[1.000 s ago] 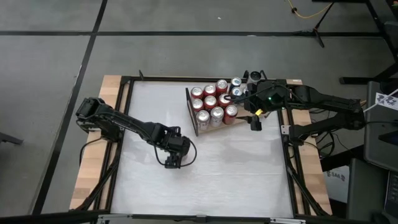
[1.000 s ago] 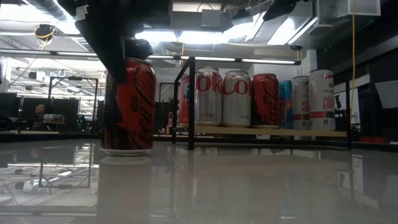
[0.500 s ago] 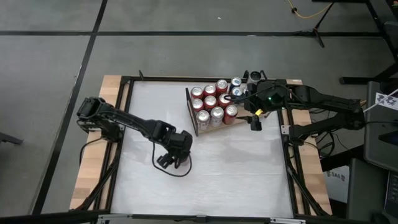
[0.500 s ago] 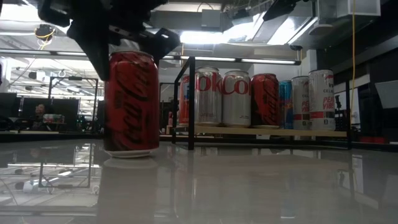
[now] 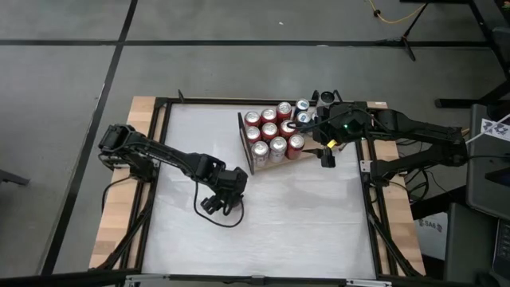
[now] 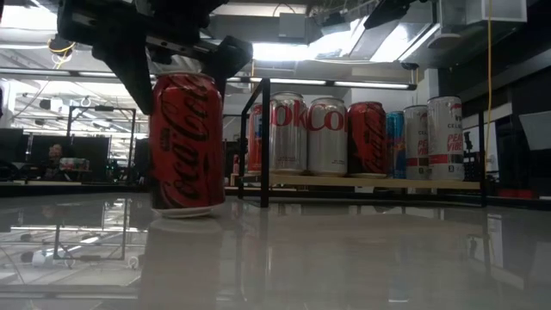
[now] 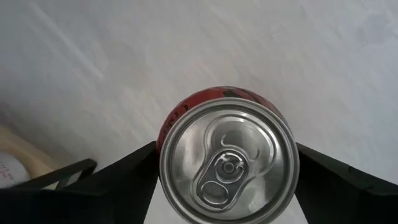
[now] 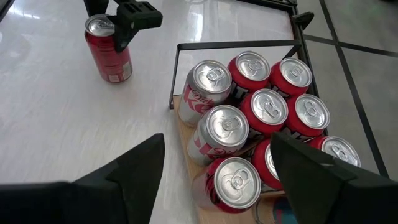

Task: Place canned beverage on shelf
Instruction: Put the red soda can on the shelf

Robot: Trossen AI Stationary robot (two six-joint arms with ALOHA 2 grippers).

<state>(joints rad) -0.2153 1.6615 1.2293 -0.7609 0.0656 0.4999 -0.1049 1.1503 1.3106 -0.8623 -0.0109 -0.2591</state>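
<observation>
high: my left hand over the red can on the white surface, well apart from the shelf; right hand waits beside it, fingers spread, empty.
low: red can upright, fingers straddle the top, grip? can't tell.
left wrist: can top btwn fingers.
step: pickup. next: clamp, lift, carry to shelf.

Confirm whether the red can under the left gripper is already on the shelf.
No: the red can stands on the white table, apart from the shelf.

My high camera looks straight down on the whole table. My low one sits at tabletop level, close to the red can. My left wrist camera stares down onto that can's lid; my right wrist camera sees it beyond the shelf.
</observation>
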